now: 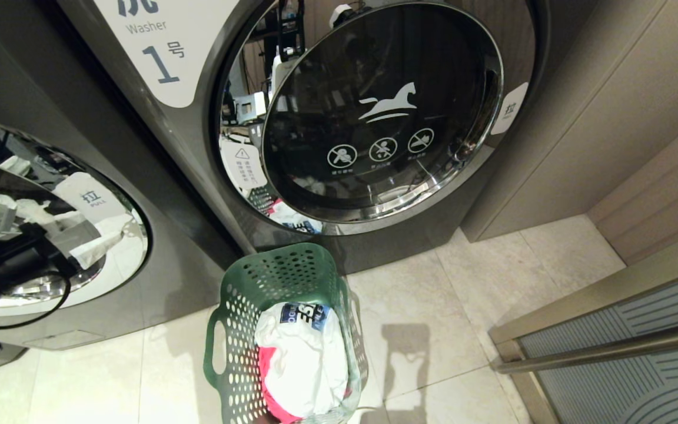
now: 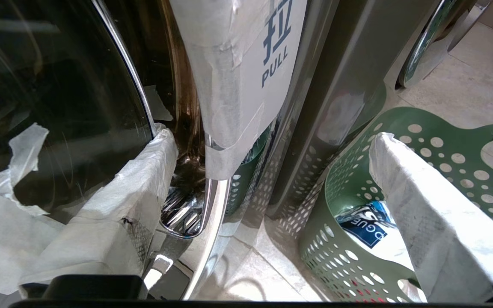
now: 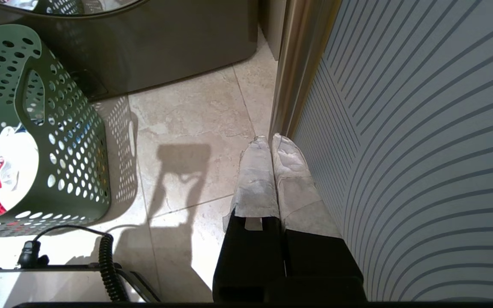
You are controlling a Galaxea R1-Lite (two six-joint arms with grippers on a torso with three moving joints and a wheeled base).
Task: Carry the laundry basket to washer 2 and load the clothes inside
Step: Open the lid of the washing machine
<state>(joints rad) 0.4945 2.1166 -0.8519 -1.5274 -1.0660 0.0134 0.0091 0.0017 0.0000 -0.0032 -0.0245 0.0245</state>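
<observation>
While my left pincer (image 2: 268,171) gapes at what looks like the washer door's (image 2: 58,107) edge, the laundry basket (image 1: 239,294) holds the clothes (image 1: 303,359).

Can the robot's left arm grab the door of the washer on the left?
Probably yes. The left gripper is open right at the door's chrome rim, under the PULL label, one finger against the glass. Nothing blocks it.

Two grey washers (image 1: 374,118) (image 1: 50,235), one green laundry basket (image 1: 245,294), one bundle of clothes (image 1: 303,359), two grippers (image 2: 272,179) (image 3: 271,141)
</observation>
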